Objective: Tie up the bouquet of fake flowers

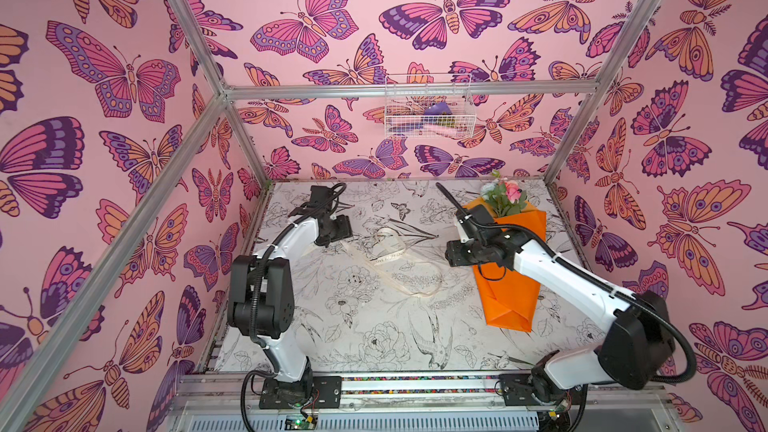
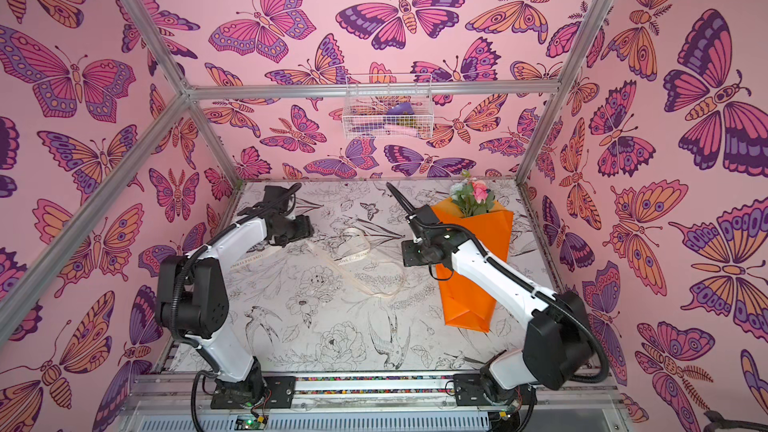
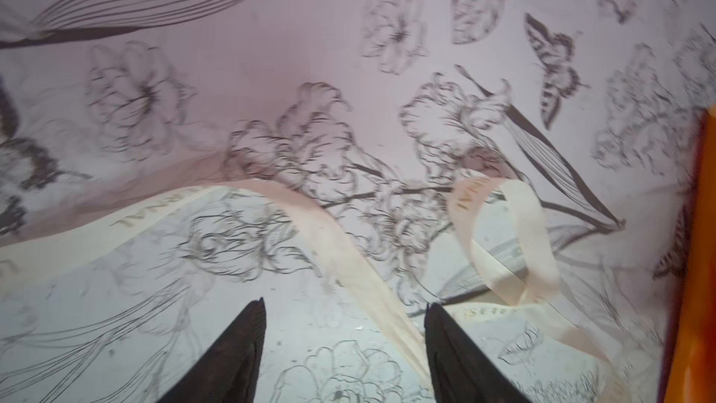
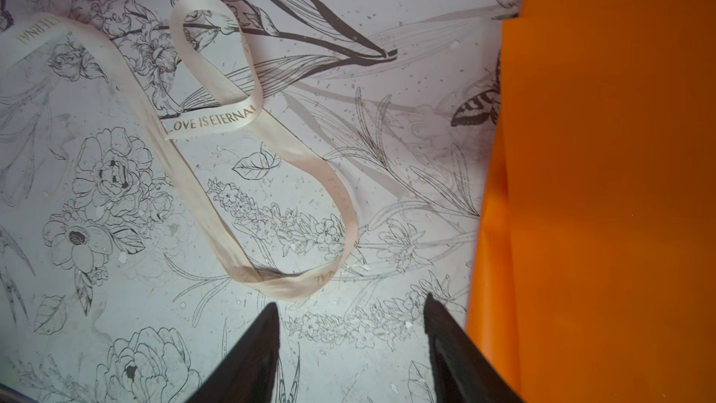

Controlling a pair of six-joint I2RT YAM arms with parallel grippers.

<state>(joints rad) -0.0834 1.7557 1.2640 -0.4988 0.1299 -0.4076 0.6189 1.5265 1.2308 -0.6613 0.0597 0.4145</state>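
Orange paper wraps the bouquet of fake flowers (image 1: 509,303), which lies at the right of the frame in both top views. It rests on the printed table (image 1: 374,338) with its blooms toward the back wall, and the right arm crosses above its middle. A cream lettered ribbon (image 4: 217,125) lies in loose loops at centre frame, apart from the paper. The left gripper (image 3: 346,302) hangs over the ribbon, jaws spread wide and gripping nothing. The right gripper (image 4: 350,299) is likewise spread and empty, one finger just beside the paper's edge.
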